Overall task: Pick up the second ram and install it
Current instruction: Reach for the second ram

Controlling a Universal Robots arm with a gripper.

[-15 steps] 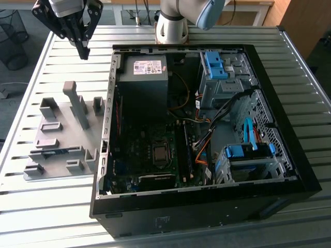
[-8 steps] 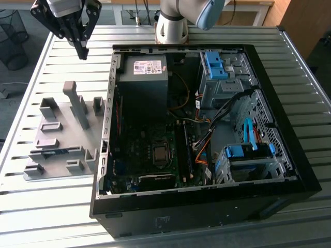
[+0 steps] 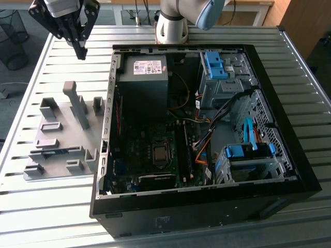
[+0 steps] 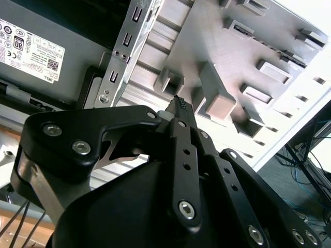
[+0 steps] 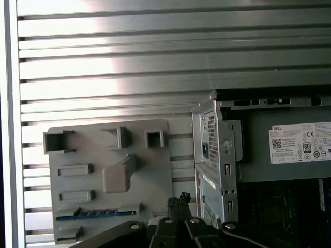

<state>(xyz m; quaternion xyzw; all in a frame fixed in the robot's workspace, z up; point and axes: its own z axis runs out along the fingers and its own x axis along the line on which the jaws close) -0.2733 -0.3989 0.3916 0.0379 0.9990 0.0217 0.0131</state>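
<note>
Gripper [image 3: 81,50] raised above the slatted metal table [image 3: 51,206], toward the exterior view's left of the open computer case [image 3: 310,175] and past the far end of the grey holder tray [image 3: 59,116]. Fingers drawn tight together to one point, gripping nothing; same closed tips in both wrist views [image 4: 179,105] [image 5: 179,199]. Second ram [image 5: 95,213] in the first wrist view as a thin blue-green strip, standing on its long edge in a long slot along one edge of the tray [image 5: 150,175], not picked up and well apart from the gripper. Around it on the tray, upright grey blocks and open pockets, one tall slanted post near the middle. Tray just beside the case's side wall, flat on the table. Inside the case, a grey power supply [image 3: 142,82] with a pale label at the far end, a dark mainboard with the processor socket [image 3: 160,153] below it, loose orange and black cables, and bright blue drive-bay clips [image 3: 214,64] on the exterior view's right. Arm base [image 3: 170,26] on the table behind the case.
</note>
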